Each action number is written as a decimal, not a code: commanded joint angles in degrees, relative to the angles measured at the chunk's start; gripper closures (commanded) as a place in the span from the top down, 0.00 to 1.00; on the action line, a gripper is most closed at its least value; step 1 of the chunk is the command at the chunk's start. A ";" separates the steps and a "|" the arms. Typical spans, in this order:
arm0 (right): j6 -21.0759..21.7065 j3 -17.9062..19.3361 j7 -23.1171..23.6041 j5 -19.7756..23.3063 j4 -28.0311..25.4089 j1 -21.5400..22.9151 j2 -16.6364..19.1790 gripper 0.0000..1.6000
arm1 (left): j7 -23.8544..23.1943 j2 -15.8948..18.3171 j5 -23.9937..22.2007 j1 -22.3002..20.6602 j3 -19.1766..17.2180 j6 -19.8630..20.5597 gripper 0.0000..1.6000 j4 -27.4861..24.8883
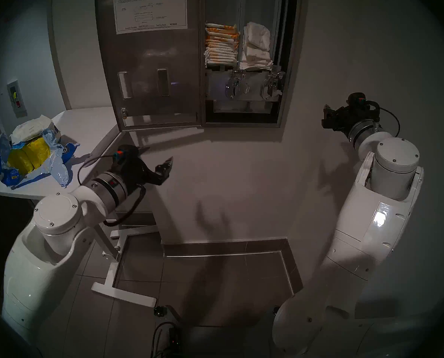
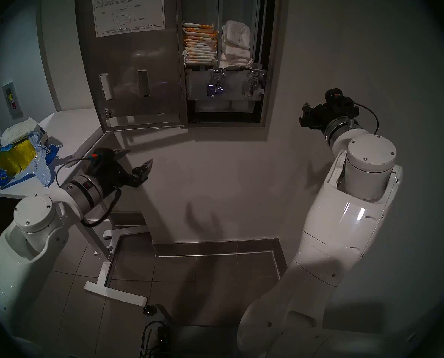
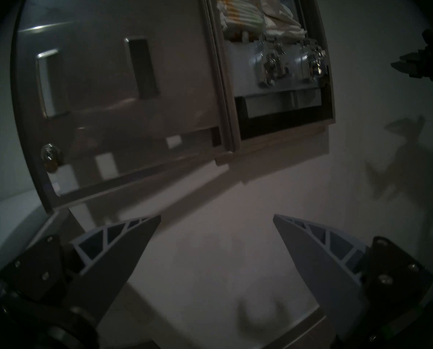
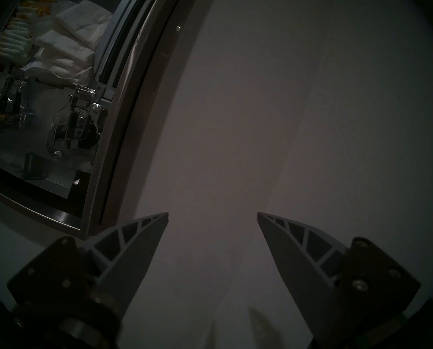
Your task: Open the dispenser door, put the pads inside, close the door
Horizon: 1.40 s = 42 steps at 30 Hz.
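Note:
The dispenser door (image 1: pixel 151 78) (image 2: pixel 133 78) (image 3: pixel 109 101) hangs swung open to the left, its back and a white instruction sheet (image 1: pixel 149 10) facing me. In the open cabinet, plain white pads (image 1: pixel 257 45) (image 2: pixel 236 45) (image 4: pixel 66 43) are stacked in the right column. More white pads (image 1: pixel 32 128) lie on the package on the table. My left gripper (image 1: pixel 157 156) (image 2: pixel 139 157) (image 3: pixel 216 216) is open and empty, just below the door's bottom edge. My right gripper (image 1: pixel 324 116) (image 2: pixel 303 114) (image 4: pixel 213 213) is open and empty, right of the cabinet near the wall.
Orange-printed pads (image 1: pixel 221 45) fill the cabinet's left column, above two chrome lever mechanisms (image 1: pixel 253 87). A white table (image 1: pixel 91 127) at the left holds a torn blue plastic package with yellow bundles (image 1: pixel 32 156). Its metal legs (image 1: pixel 122 285) stand on the tiled floor.

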 commanded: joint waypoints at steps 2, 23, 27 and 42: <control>-0.19 -0.67 -0.40 0.30 -1.57 1.12 0.44 0.81 | -1.02 2.27 -1.48 -5.37 -8.34 -0.91 1.00 1.44; -0.12 -0.81 -0.68 0.57 -1.63 0.96 0.60 0.81 | -7.54 9.53 -8.66 -15.57 -16.10 -0.38 1.00 17.99; -0.02 -0.91 -0.79 0.70 -1.64 0.91 0.76 0.81 | -7.97 10.43 -8.69 -18.06 -14.04 -0.32 1.00 20.25; -0.03 -1.00 -1.02 0.88 -1.61 0.79 0.87 0.81 | -7.02 14.89 -9.01 -24.69 -6.09 -1.17 0.00 28.42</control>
